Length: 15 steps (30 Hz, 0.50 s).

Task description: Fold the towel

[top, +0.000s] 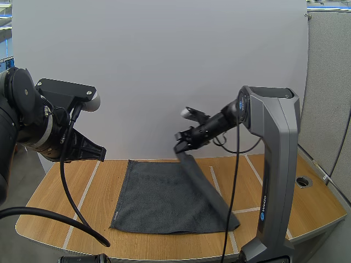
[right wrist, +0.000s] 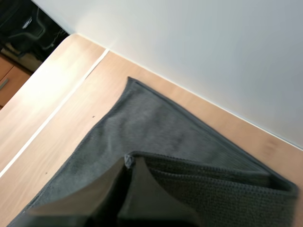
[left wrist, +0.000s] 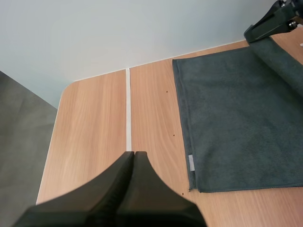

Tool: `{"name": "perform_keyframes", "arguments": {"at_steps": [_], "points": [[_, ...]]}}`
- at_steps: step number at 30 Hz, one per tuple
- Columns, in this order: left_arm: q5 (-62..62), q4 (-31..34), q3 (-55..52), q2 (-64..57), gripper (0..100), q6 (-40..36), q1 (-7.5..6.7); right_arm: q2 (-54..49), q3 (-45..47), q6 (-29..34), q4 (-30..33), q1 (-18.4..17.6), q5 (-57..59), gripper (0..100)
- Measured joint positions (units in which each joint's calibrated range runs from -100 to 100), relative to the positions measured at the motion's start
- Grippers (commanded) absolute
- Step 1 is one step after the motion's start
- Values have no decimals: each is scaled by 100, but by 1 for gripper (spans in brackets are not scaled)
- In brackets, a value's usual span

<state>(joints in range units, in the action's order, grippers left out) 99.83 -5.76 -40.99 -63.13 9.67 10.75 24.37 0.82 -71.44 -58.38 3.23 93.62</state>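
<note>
A dark grey towel (top: 164, 197) lies spread on the wooden table (top: 71, 203). My right gripper (top: 181, 147) is shut on its far right corner and holds that corner up, so the right edge rises as a strip from the near right corner. In the right wrist view the pinched hem (right wrist: 137, 158) sits at my right gripper (right wrist: 129, 163), with the flat towel (right wrist: 142, 118) below. My left gripper (left wrist: 133, 155) is shut on nothing, hovering over bare wood left of the towel (left wrist: 232, 123). The high view shows the left arm (top: 49, 131) raised at the table's left.
White tape lines (top: 82, 197) run across the table top. A white wall (top: 164, 66) stands right behind the table's far edge. A round hole (top: 303, 181) sits in the table's right part. The right arm's grey column (top: 274, 181) rises from the near right.
</note>
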Motion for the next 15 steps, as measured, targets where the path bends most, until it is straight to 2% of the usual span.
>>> {"name": "perform_keyframes", "arguments": {"at_steps": [3,8,15], "points": [[0,47,0,0,0,0,0,-3,0,0,-60,-163,-24,0],[0,576,0,0,0,0,0,-3,0,0,-115,-587,-572,0],[0,680,0,0,0,0,0,-3,0,-19,-233,-883,-1183,0]]}}
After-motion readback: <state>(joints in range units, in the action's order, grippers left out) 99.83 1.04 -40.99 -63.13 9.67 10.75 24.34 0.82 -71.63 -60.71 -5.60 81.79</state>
